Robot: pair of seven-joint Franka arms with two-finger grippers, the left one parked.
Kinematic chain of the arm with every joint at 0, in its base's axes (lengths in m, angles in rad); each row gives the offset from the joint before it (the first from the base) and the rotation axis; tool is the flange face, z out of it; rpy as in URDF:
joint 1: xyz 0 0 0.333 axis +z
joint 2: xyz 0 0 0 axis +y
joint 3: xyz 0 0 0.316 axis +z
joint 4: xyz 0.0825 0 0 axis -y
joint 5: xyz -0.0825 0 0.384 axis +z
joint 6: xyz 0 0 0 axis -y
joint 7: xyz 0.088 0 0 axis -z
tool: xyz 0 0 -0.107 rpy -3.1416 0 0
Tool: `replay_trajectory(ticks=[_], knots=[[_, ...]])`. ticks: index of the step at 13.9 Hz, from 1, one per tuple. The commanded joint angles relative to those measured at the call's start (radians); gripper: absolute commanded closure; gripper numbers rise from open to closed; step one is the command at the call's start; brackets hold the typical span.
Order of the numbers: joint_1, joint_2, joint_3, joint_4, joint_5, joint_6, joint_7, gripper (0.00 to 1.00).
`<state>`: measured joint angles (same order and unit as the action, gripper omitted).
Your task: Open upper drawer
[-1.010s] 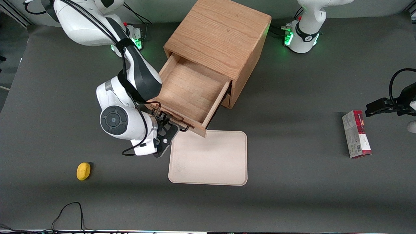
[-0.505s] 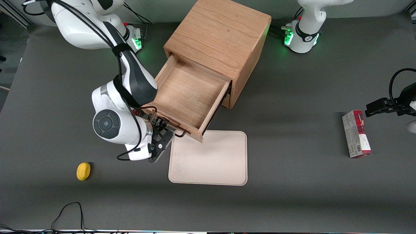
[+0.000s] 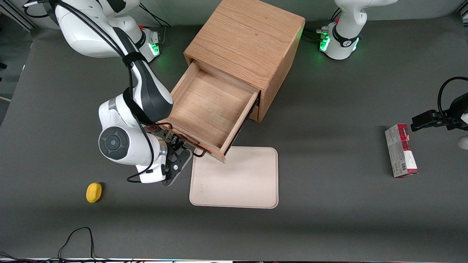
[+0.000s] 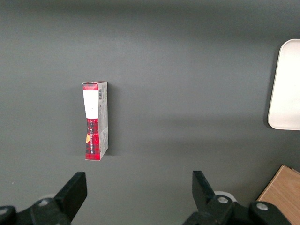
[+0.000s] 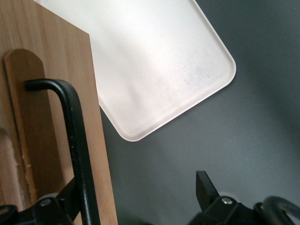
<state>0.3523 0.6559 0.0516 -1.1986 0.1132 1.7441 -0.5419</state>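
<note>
One claw meets the upper drawer's handle.

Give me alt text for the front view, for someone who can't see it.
The oak cabinet's upper drawer stands pulled far out and empty, with the right arm's gripper at its black wire handle. A pale tray lies in front of the drawer; a yellow object and a red-and-grey box lie toward the table's two ends.

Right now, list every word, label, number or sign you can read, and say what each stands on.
No text can be read.
Red and grey carton: white label with a barcode, print too small to read.
Oak cabinet, its pulled-out upper drawer, beige tray: no markings.
Gripper at the drawer's black handle: no markings.
</note>
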Motion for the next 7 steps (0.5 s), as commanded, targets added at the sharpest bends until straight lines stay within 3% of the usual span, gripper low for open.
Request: replay_trajectory(ticks=[1,7], knots=[[-0.016,0.018,0.004,0.066,-0.015,-0.006,-0.024,0.0],[-0.032,0.002,0.004,0.083,-0.017,-0.026,-0.026,0.0]])
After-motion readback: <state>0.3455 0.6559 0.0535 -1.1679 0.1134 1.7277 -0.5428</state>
